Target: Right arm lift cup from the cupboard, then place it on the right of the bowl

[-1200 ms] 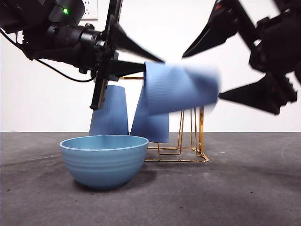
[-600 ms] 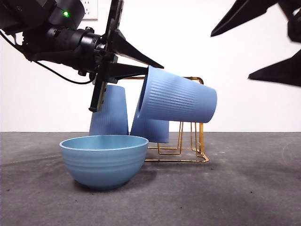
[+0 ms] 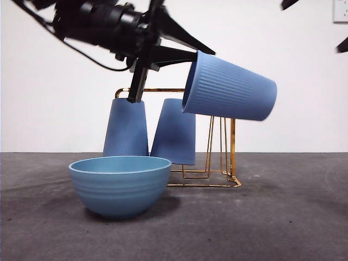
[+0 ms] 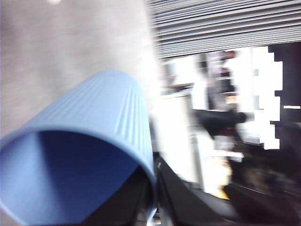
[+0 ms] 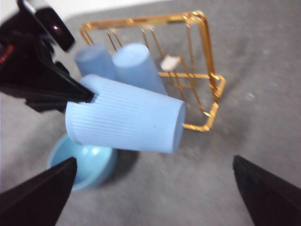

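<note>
Aloft, the ribbed light-blue cup [image 3: 230, 87] lies almost on its side above the gold wire rack [image 3: 220, 157], its rim pinched by the left gripper [image 4: 153, 197]. Two more cups [image 3: 126, 128] stand at the rack, behind the bowl [image 3: 119, 185]. Off to the side, the right gripper [image 5: 153, 188] hangs high, jaws spread wide and holding nothing.

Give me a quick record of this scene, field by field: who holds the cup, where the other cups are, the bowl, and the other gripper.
held cup: tipped on its side in the air, rim pinched by the left gripper
right gripper: open, above the scene, holding nothing
other cups: two upside down on the gold rack
bowl: on the table in front of the rack, with nothing inside visible
</note>
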{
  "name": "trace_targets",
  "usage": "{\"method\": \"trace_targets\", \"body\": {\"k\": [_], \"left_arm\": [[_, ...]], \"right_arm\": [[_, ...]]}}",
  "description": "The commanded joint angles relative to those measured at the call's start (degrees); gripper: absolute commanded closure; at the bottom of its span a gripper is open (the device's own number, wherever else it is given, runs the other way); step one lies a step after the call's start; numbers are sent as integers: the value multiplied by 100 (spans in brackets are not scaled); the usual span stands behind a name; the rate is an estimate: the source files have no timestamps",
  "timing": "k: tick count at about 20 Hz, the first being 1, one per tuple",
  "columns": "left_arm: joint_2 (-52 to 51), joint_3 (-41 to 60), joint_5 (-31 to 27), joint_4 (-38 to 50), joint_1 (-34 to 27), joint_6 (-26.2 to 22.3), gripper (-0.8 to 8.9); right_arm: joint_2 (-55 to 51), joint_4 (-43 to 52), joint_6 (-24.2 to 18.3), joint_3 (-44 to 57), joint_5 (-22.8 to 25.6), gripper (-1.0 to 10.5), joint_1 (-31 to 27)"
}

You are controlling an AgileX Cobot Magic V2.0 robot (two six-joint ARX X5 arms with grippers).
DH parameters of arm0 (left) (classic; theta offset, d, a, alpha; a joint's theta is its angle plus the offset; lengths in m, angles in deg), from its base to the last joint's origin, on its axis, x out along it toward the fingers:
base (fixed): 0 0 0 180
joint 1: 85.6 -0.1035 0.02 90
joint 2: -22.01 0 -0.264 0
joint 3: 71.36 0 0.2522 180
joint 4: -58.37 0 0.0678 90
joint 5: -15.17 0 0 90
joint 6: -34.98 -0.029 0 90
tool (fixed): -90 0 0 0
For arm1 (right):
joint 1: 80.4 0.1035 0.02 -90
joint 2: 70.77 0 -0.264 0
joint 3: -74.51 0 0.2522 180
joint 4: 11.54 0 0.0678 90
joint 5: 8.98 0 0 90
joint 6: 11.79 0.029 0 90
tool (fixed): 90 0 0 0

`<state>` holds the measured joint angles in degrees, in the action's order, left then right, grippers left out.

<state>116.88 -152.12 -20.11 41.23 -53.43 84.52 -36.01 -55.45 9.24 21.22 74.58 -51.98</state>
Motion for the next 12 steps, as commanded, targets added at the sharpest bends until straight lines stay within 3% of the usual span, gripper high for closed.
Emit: {"method": "trace_targets", "body": {"k": [1,5,12], "left_arm": [[94,-601,-632,-1464,247,-1652,796],[96,-1469,-2232,-3416,719,-3112,797],[308,-2218,-4035,-4717,1565,-4054,797]], "right_arm": [[33,-546,-306,-385,70,404,20],[31,-942,-376,-750,79,404,20],[31,-1016,-350,-787,50,404,22]]}}
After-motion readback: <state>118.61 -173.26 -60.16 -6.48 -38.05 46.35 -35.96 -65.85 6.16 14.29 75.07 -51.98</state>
